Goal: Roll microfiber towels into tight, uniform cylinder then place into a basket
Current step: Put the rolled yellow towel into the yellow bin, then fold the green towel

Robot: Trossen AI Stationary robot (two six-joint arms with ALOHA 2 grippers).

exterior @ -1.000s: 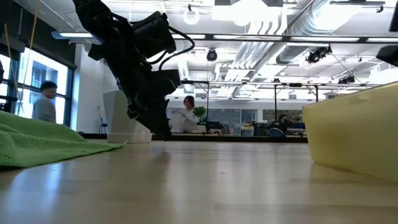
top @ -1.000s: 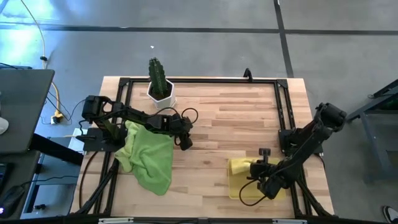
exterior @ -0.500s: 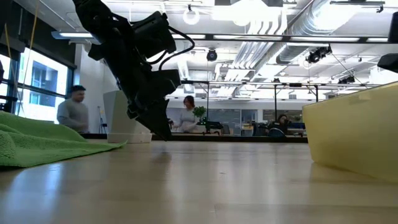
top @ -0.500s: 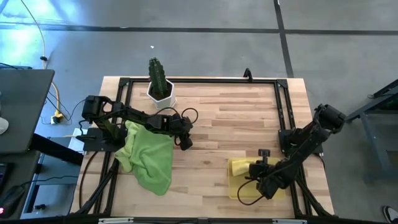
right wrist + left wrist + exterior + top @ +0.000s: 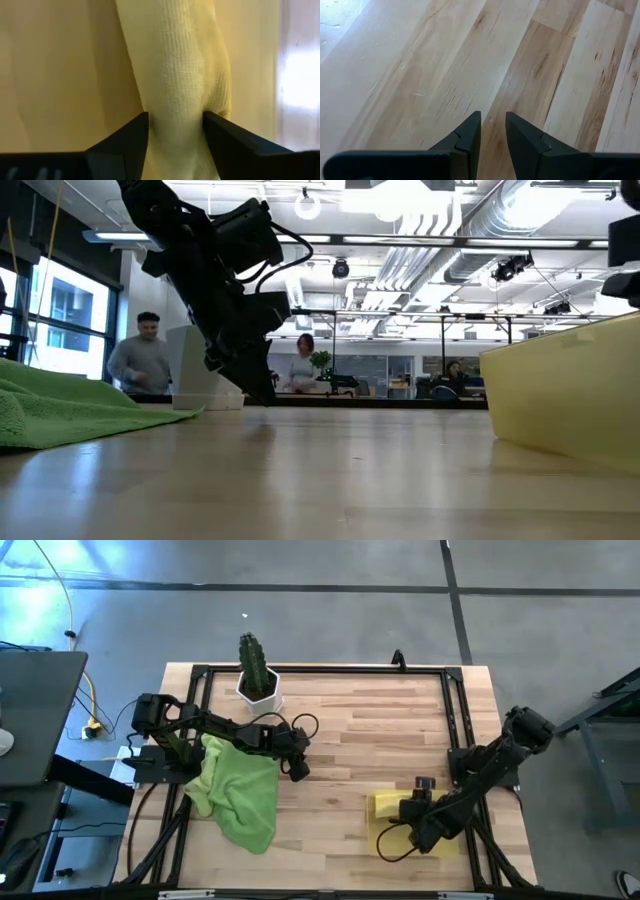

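A rolled yellow microfiber towel point(image 5: 175, 75) lies in the translucent yellow basket point(image 5: 440, 845) near the table's front right; the same roll point(image 5: 386, 806) shows at the basket's far left end. My right gripper point(image 5: 175, 131) stands over it, open, one finger on each side of the roll. Green towels point(image 5: 240, 795) lie crumpled at the table's left edge, seen low as a heap point(image 5: 60, 412). My left gripper point(image 5: 492, 125) hovers over bare wood just right of them, fingers a narrow gap apart, nothing between. My right gripper comes down from above with its fingers across the yellow roll. The roll's two sides point(image 5: 156, 120) meet the inner faces of both fingers point(image 5: 134, 137), where it looks narrowed. The roll lies along the basket's floor and is not lifted.
A white pot with a cactus point(image 5: 256, 680) stands at the far left, also seen as a white pot point(image 5: 198, 370). A black frame point(image 5: 455, 700) runs around the table. Bare wood spans the middle. People move in the room behind.
My right gripper has tipped and shifted slightly over the basket, and the basket's near wall has edged a little toward the table's left. A person in the room behind has walked along.
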